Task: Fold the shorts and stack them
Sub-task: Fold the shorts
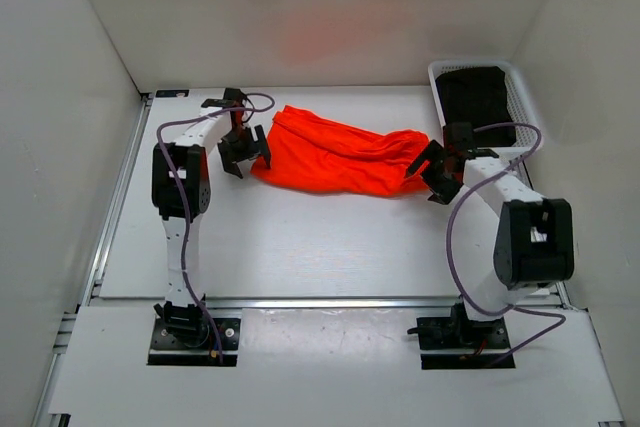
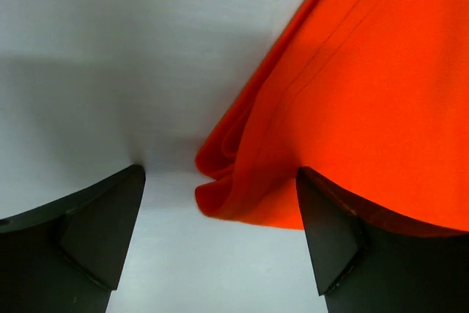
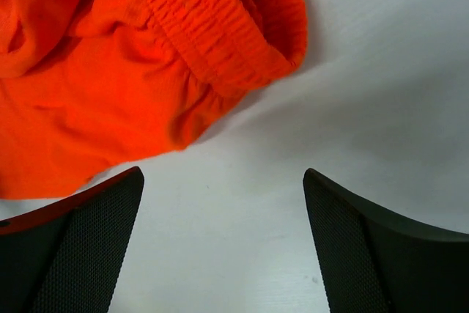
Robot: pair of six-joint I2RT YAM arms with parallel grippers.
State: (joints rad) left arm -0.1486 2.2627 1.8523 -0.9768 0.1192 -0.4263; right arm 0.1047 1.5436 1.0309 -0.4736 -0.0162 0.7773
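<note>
The orange-red shorts [image 1: 335, 155] lie bunched lengthwise across the back middle of the table, between the two arms. My left gripper [image 1: 243, 152] sits at their left end, jaws wide open. In the left wrist view a folded corner of the shorts [image 2: 344, 108] lies just ahead of the open gap, beside the right finger [image 2: 330, 236]. My right gripper [image 1: 432, 173] is at their right end, also open. In the right wrist view the elastic waistband [image 3: 209, 31] lies ahead of the left finger [image 3: 91, 243], with bare table between the fingers.
A white basket [image 1: 522, 97] stands at the back right corner with dark folded fabric [image 1: 476, 97] inside it. White walls close in the table on the left, back and right. A metal rail [image 1: 320, 302] runs along the table's near edge.
</note>
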